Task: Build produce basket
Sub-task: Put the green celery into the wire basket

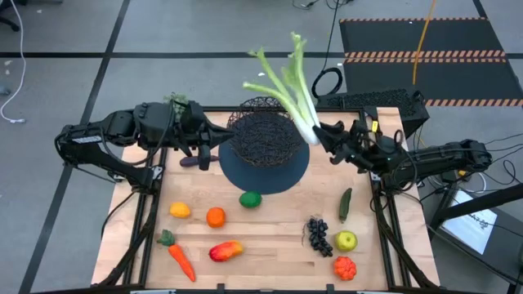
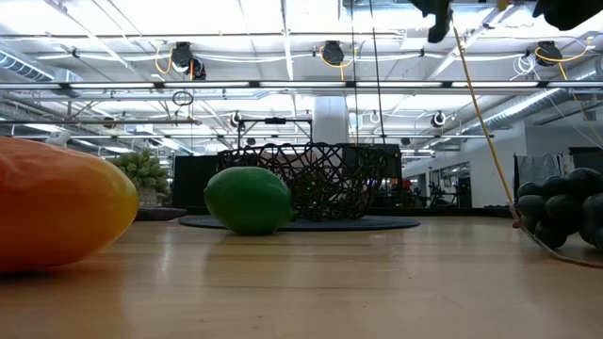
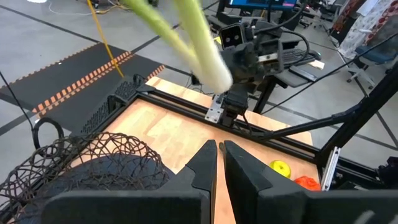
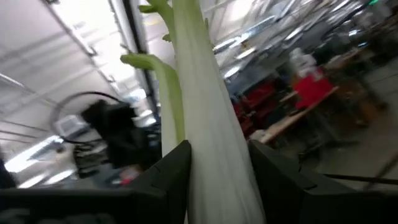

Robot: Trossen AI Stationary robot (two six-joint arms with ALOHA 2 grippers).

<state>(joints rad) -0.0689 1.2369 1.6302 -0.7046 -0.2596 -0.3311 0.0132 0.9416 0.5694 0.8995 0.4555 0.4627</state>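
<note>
Wooden tabletop under bright ceiling strip lights carries the whole scene, with grey floor and hazard-striped matting beyond it. Up off that surface, the right gripper point(image 1: 320, 133) is clamped on the white base of the leek point(image 1: 288, 82); the right wrist view shows the pale stalk point(image 4: 208, 137) squeezed between both dark fingers point(image 4: 171, 177), its green leaves running away from the wrist. Holding it by the thick, firm end looks sensible: that end gives the jaws something solid, while the floppy leaves are free to trail.

Just beside that gripper, on the side toward the other arm, sits the basket point(image 1: 263, 135), resting on a flat dark round mat point(image 1: 265, 170). The leek's leaves lean over the basket's far rim, so the stalk seems lined up to be lowered or tipped in, though it is too long to lie wholly inside.

Across the basket, the left gripper point(image 1: 214, 147) waits near the basket's rim with its fingers point(image 3: 202, 168) pressed together, gripping nothing.

Farther out, toward the near edge of the table, the remaining produce lies spread apart: lime point(image 1: 250, 198), orange point(image 1: 215, 216), lemon point(image 1: 180, 210), carrot point(image 1: 178, 256), mango point(image 1: 225, 251), grapes point(image 1: 318, 235), apple point(image 1: 346, 241), tomato point(image 1: 345, 268) and cucumber point(image 1: 345, 204). No fruit or vegetable shows inside the basket, so the job appears to be at its start.
</note>
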